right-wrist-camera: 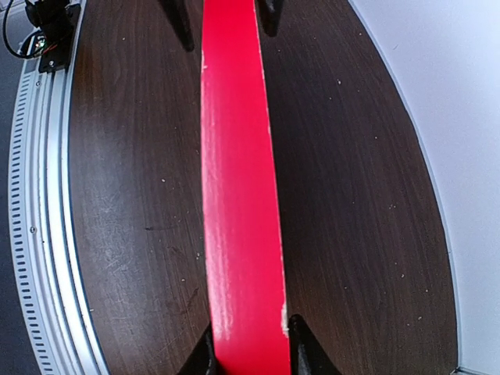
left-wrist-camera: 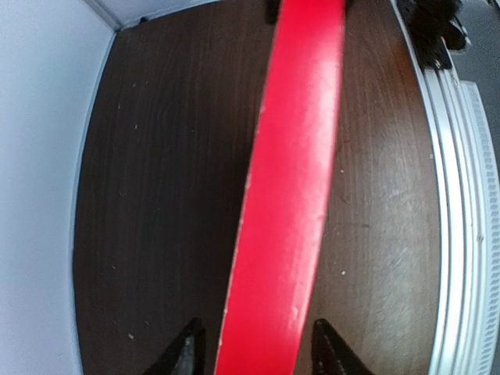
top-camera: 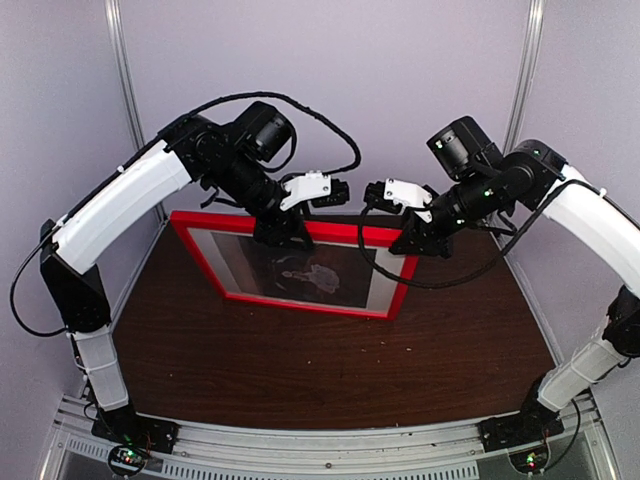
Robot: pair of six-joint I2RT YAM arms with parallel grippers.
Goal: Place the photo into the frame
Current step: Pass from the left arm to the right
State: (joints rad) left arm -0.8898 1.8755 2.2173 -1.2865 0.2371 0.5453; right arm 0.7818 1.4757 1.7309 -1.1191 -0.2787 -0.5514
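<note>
The red frame [top-camera: 392,300] stands on its long edge around the middle of the table, leaning, with its face toward the camera. The photo [top-camera: 300,272], dark with a small white figure, shows inside it behind a pale mat border [top-camera: 384,282]. My left gripper [top-camera: 280,232] straddles the frame's top strip [left-wrist-camera: 297,156], with its jaws open and a small gap on each side. My right gripper [top-camera: 415,240] is shut on the same strip [right-wrist-camera: 234,156] near the right corner, and its fingers [right-wrist-camera: 295,348] press both sides. Midway between the fingertips is the frame's top strip.
The dark wooden table [top-camera: 330,370] spreads in front of the frame. A metal rail [top-camera: 320,445] runs along its near edge with the arm bases on it. Pale walls [top-camera: 400,60] close the back and sides, behind the frame.
</note>
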